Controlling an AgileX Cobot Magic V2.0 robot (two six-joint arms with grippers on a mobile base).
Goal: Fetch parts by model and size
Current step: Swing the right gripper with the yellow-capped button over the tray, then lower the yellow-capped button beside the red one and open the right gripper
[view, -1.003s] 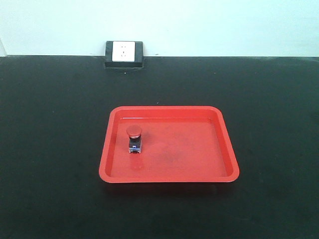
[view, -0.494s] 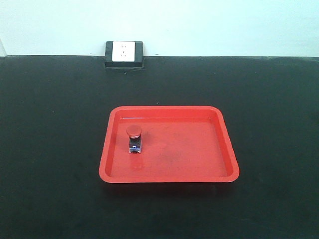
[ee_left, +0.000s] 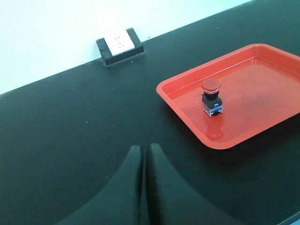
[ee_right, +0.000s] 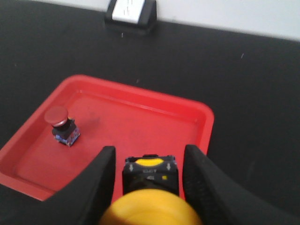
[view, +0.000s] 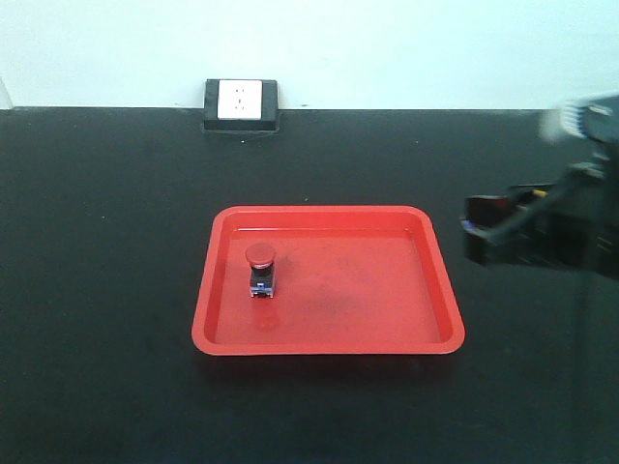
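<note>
Carried yellow button [ee_right: 152, 197] pinched in right gripper [ee_right: 149, 183] toward red tray [ee_right: 197, 112] ahead, probably needing lowering beside red button [ee_right: 61, 124]; left gripper [ee_left: 143, 161] pressed together.

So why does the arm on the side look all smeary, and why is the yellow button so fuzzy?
In the front view the right gripper is streaked with motion blur, while the red tray is sharp. In the right wrist view the yellow-capped switch sits so close to the lens that its cap is out of focus; the red-capped switch is only slightly soft.
</note>
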